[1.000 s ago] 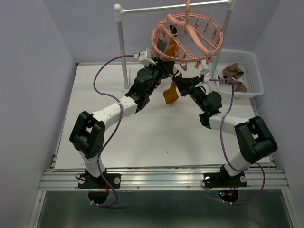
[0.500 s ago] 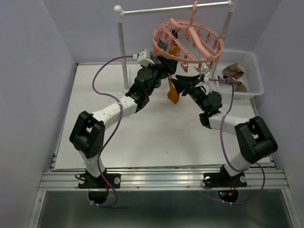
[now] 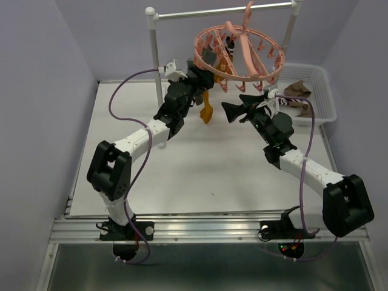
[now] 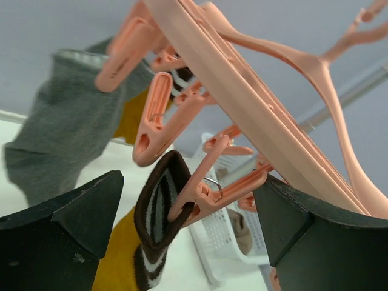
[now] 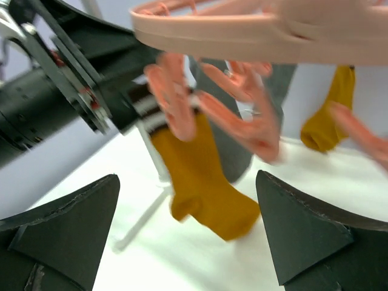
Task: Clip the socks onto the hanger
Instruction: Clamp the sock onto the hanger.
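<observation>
Sock (image 4: 151, 230) hangs by its striped cuff from a hanger (image 4: 242, 103) clip (image 4: 206, 188). The clip carries it, so both jaws are spread and empty.

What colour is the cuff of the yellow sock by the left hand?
The cuff is dark brown with white stripes, clearest in the left wrist view.

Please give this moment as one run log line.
left gripper: open, empty | right gripper: open, empty | mustard sock: clipped to hanger | basket: brown socks inside
</observation>
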Robot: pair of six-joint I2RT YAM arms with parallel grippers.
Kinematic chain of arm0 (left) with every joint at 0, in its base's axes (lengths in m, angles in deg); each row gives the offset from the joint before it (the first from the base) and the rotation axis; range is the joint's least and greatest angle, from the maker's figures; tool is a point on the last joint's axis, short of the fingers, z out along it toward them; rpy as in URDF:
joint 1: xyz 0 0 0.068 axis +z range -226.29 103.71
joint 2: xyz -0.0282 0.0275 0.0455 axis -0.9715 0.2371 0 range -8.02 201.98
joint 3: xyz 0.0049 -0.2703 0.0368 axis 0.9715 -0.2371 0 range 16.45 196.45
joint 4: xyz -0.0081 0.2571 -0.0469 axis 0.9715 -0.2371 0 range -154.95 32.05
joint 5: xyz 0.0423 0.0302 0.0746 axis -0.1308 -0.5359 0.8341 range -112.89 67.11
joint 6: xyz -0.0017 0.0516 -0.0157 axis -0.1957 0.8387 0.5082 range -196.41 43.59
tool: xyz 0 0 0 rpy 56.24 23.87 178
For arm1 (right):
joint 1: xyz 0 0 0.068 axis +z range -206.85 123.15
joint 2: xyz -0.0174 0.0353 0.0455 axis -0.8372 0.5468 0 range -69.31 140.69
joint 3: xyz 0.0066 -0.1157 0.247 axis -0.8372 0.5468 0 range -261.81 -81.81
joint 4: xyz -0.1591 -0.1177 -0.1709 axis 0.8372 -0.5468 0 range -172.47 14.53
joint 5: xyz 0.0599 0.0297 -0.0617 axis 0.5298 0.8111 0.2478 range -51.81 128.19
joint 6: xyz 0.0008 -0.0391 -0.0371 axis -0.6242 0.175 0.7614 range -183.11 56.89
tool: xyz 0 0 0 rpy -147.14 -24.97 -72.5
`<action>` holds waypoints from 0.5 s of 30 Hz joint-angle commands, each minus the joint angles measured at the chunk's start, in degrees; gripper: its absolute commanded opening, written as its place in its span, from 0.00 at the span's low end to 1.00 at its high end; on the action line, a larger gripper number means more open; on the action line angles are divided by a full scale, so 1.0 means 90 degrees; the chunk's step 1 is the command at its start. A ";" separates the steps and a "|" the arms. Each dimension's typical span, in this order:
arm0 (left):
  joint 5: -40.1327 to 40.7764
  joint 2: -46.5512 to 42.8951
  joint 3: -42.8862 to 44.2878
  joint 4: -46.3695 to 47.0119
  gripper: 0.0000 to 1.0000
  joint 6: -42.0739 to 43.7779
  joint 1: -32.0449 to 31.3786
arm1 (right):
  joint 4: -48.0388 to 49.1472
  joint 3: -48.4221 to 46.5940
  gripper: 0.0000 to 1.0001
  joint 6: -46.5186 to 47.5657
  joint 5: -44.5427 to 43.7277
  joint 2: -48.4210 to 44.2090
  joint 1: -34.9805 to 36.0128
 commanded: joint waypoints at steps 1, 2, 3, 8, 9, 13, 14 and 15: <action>0.0567 -0.0312 0.0421 0.0159 0.99 0.0298 0.0303 | -0.1598 0.0014 1.00 0.0220 -0.0900 -0.0561 0.0037; 0.0597 -0.0263 0.0509 0.0091 0.99 0.0395 0.0351 | -0.1784 0.0024 1.00 0.0289 -0.1075 -0.0678 0.0037; 0.0607 -0.0214 0.0723 -0.0094 0.99 0.0570 0.0400 | -0.2385 -0.0121 1.00 0.0309 -0.1232 -0.0679 0.0037; 0.0587 0.0177 0.1300 -0.0769 0.99 0.0738 0.0742 | -0.3932 -0.0600 1.00 0.0191 -0.2237 -0.0533 0.0037; 0.0587 0.0187 0.1320 -0.0885 0.99 0.0719 0.0781 | -0.4079 -0.0620 1.00 0.0240 -0.2336 -0.0542 0.0037; 0.0694 0.0050 0.1223 -0.0896 0.99 0.0884 0.0918 | -0.4753 -0.0776 1.00 0.0679 -0.2610 -0.0737 0.0037; 0.0743 -0.0018 0.1213 -0.0916 0.99 0.1039 0.0938 | -0.5015 -0.0912 1.00 0.0864 -0.2697 -0.0757 0.0037; 0.0763 -0.0067 0.1184 -0.0916 0.99 0.1118 0.0928 | -0.5182 -0.1000 1.00 0.0933 -0.2746 -0.0777 0.0037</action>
